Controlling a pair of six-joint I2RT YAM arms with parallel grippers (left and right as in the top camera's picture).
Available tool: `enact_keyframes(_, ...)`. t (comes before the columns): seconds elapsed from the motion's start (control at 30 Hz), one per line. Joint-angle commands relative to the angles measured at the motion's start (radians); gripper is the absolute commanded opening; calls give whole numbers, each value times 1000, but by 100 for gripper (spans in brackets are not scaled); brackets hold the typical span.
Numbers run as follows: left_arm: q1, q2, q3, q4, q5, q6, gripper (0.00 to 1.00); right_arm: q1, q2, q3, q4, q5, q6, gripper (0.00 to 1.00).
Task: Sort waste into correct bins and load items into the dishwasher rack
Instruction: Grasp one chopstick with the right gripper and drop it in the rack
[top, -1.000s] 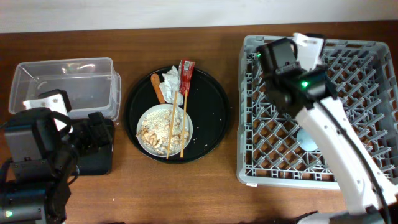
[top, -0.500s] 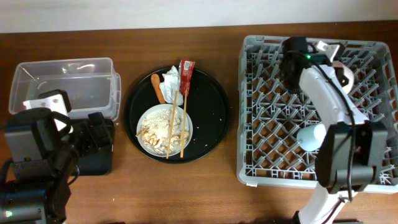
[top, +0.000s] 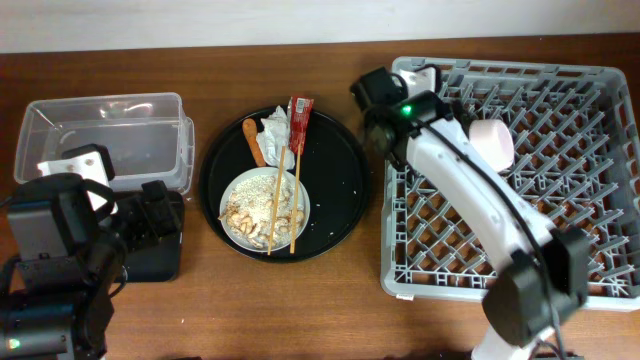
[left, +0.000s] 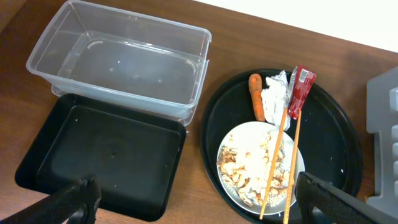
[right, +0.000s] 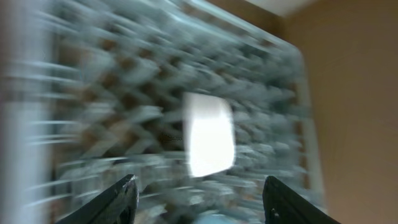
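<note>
The job is only partly done. A white bowl (top: 491, 143) lies in the dishwasher rack (top: 590, 190), on the far side near the middle. I cannot see the little blue cup for sure, as the right arm covers part of the rack and the right wrist view is very blurry.

Everything else is not yet sorted. It all sits on the round black tray (top: 340, 170), just left of the rack. The white plate (left: 245, 135) is on the near part of that tray, with rice scraps (left: 249, 171) on it and the chopsticks (left: 274, 160) lying across it. Past the plate, on the far part of the tray, lie the orange carrot piece (left: 255, 96), the crumpled napkin (left: 272, 99) and the red wrapper (left: 300, 90), side by side.

Both bins are at the left. The clear tub (left: 118, 62) is farther away and the black tray (left: 99, 155) is nearer. Nothing is in either one.

The left gripper (left: 198, 183) hangs above the bins with its fingers spread wide and holds nothing. The right gripper (right: 199, 183) is over the rack, and its fingers are also wide apart and empty.

What is left, I think: four bits of waste go to the bins, then the plate and chopsticks go in the rack.
</note>
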Motion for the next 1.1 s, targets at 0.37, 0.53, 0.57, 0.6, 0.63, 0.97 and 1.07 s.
enact_keyframes(0.37, 2, -3, 8, -2, -14, -12, 99, 234, 251, 16, 237, -997, 338, 22)
enact_keyframes(0.53, 2, -3, 8, -2, -14, -12, 100, 249, 344, 16, 247, -1015, 356, 30)
enact_keyframes(0.57, 2, -3, 8, -2, -14, -12, 99, 249, 346, 16, 248, -1012, 356, 31)
enact_keyframes(0.6, 2, -3, 8, -2, -14, -12, 99, 249, 346, 16, 248, -1012, 356, 30)
enact_keyframes(0.63, 2, -3, 8, -2, -14, -12, 99, 253, 349, 16, 246, -1012, 356, 29)
enact_keyframes(0.97, 2, -3, 8, -51, -14, -12, 99, 267, 323, 23, 245, -973, 325, 4)
enact_keyframes(1.07, 2, -3, 8, -51, -14, -12, 99, 251, 187, 37, 216, -916, 245, 4)
